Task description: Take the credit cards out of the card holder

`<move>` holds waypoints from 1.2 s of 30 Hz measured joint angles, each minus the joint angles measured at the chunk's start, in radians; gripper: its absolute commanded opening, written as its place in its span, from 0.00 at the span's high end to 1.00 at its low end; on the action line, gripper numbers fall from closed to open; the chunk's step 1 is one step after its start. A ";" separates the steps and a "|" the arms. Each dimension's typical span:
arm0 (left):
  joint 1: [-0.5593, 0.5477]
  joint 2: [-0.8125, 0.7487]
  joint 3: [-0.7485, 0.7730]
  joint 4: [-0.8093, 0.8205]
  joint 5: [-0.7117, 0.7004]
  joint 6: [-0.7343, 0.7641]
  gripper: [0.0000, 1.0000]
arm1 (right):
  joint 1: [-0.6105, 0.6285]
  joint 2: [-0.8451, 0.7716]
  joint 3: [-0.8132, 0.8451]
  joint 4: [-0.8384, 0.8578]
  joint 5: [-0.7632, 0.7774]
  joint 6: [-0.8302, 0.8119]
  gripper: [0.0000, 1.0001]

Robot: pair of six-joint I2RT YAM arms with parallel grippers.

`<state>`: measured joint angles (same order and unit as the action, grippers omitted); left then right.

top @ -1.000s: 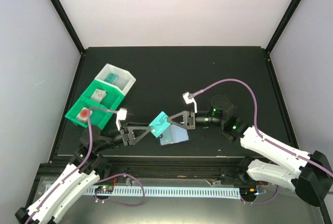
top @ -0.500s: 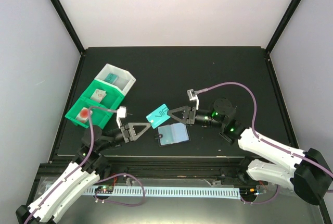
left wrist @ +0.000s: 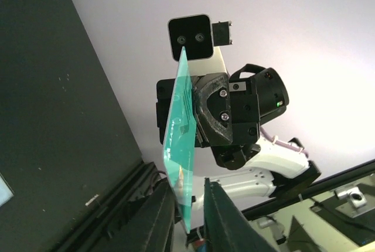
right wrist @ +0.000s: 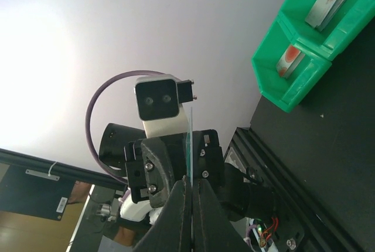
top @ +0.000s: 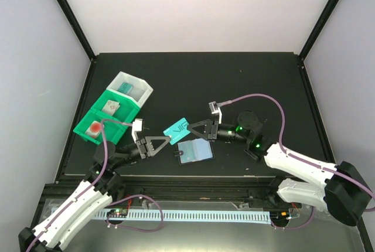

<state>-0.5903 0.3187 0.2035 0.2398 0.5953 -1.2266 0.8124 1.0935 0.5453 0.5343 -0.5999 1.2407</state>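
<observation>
My right jaws (top: 188, 130) pinch one end of the teal credit card (top: 177, 128), held roughly flat above the bench (top: 246, 76). My left jaws (top: 167, 140) straddle its other end, a gap showing, not clamped. The card holder (top: 194, 150) lies open on the bench just beside. At the left rear, green and white bins (top: 123, 113) hold other credit cards (top: 94, 128).
</observation>
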 measured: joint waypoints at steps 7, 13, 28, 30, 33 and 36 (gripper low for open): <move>0.000 0.003 -0.016 0.022 -0.008 -0.027 0.98 | 0.000 0.003 -0.012 0.021 0.000 0.004 0.98; 0.000 0.005 -0.023 0.025 -0.010 -0.032 0.98 | 0.000 0.002 -0.020 0.013 0.000 -0.003 0.70; 0.001 0.036 0.023 -0.113 -0.102 0.064 0.98 | 0.001 -0.153 -0.037 -0.252 0.064 -0.188 0.00; 0.007 0.058 0.053 -0.146 -0.119 0.089 0.98 | 0.001 -0.187 -0.040 -0.293 0.079 -0.219 0.00; 0.037 0.107 0.104 -0.196 -0.142 0.126 0.98 | 0.001 -0.237 -0.063 -0.338 0.101 -0.253 0.00; 0.095 0.164 0.144 -0.234 -0.148 0.162 0.98 | 0.001 -0.268 -0.083 -0.383 0.117 -0.278 0.00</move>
<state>-0.4953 0.4831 0.3473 0.0059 0.4477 -1.0649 0.8131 0.8253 0.4622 0.1509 -0.4824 0.9627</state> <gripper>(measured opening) 0.022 0.998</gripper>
